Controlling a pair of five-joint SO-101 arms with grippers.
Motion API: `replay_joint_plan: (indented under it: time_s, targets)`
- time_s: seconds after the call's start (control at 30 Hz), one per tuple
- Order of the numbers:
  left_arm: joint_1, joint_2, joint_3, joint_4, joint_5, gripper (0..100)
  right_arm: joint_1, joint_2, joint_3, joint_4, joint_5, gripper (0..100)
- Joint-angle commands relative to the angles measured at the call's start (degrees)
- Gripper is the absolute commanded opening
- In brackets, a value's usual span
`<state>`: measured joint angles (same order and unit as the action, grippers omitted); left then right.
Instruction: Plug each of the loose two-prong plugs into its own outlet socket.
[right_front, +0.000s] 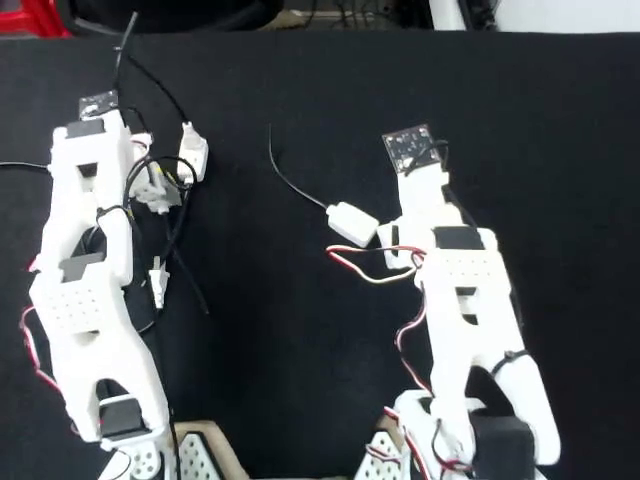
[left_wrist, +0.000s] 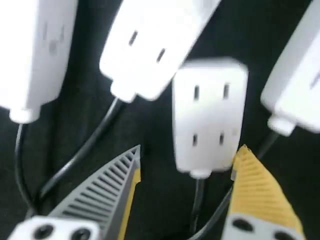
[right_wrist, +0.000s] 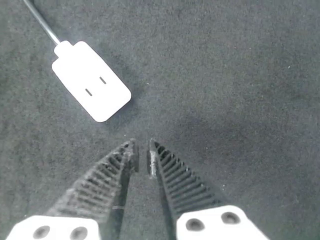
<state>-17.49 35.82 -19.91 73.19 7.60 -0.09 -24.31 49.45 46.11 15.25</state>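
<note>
In the left wrist view my left gripper (left_wrist: 190, 150) is open, one grey finger and one yellow finger either side of the cord end of a white double outlet socket (left_wrist: 210, 115). Three more white sockets fan around it: one tilted (left_wrist: 150, 45), one at the edge (left_wrist: 35, 55), one opposite (left_wrist: 300, 85). From above this cluster (right_front: 160, 188) lies beside the left arm (right_front: 85, 250). My right gripper (right_wrist: 141, 150) is shut with nothing in it, just above the cloth. A single white socket (right_wrist: 92, 87) on a thin black cord lies ahead of it, seen from above as the socket (right_front: 350, 222).
Black cloth (right_front: 300, 350) covers the table. Black cords (right_front: 185, 270) trail from the left cluster, with a small white piece (right_front: 157, 280) among them. Red and white wires (right_front: 370, 270) loop off the right arm (right_front: 460, 300). Open cloth lies between the arms.
</note>
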Motion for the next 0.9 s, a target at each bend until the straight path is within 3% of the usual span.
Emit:
replay_joint_plan:
  time_s: [0.0,0.27,0.47,0.57,0.7,0.87]
  targets:
    - [-0.31,-3.52,-0.04,-4.57,3.87,28,-0.97,0.13,-0.57,-1.05,0.44,3.5]
    - [1.89,-2.02,-0.13,-7.12,5.01,27,-1.05,0.13,-0.57,-1.05,0.44,3.5]
    - [1.8,-0.53,-0.31,-6.68,4.48,9,-1.05,0.13,-0.57,-1.05,0.44,3.5]
    - [1.98,-0.62,0.04,-6.33,4.48,6,-1.05,0.13,-0.57,-1.05,0.44,3.5]
    - [2.07,-0.79,-1.71,-0.97,4.4,5,-1.05,0.13,-0.57,-1.14,0.44,3.5]
    - [5.14,-0.79,-9.63,13.19,0.35,5,-1.05,0.13,-0.57,-1.14,0.44,3.5]
